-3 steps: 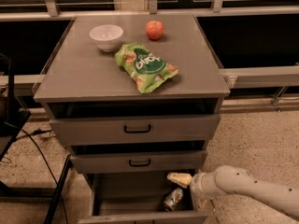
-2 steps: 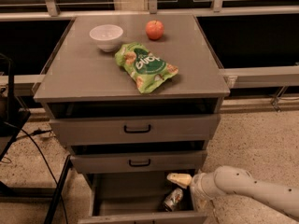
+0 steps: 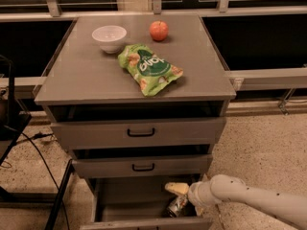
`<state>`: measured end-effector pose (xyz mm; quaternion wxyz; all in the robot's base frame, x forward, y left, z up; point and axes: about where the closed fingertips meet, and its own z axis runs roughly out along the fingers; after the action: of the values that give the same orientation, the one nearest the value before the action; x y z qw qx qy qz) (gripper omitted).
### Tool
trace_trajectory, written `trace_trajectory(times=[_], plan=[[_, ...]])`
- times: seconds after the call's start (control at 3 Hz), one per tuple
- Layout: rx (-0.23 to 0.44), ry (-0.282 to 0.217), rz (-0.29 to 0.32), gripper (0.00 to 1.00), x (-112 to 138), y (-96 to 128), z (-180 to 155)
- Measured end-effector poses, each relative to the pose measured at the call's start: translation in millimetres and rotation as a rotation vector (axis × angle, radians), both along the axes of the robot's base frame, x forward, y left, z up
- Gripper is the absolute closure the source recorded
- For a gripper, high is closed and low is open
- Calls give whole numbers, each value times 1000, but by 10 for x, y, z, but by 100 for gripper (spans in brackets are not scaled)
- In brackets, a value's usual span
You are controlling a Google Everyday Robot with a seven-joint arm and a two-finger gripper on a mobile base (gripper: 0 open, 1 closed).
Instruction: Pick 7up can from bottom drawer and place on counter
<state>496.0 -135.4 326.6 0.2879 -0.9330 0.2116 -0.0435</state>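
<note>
**Arm's down in the drawer**

Gripper [image 3: 177,194] sits low inside the pulled-out bottom drawer [image 3: 124,200], right over the 7up can [image 3: 175,207] at its right side. It's not clamped yet. Counter [image 3: 81,75] up top holds a snack bag [image 3: 149,68], bowl [image 3: 109,37] and apple [image 3: 159,30].

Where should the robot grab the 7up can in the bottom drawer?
Probably around the middle of its round silvery side, coming down from above. The 7up can seems to lie tipped over at the right of the open bottom drawer, whose walls block the sides, so only the top way is free. The tool hovers just above it.
</note>
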Motion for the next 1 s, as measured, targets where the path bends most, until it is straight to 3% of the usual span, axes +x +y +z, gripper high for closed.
trace_trajectory(times=[1.0], plan=[[69,-67,59,0,155,242,-581]])
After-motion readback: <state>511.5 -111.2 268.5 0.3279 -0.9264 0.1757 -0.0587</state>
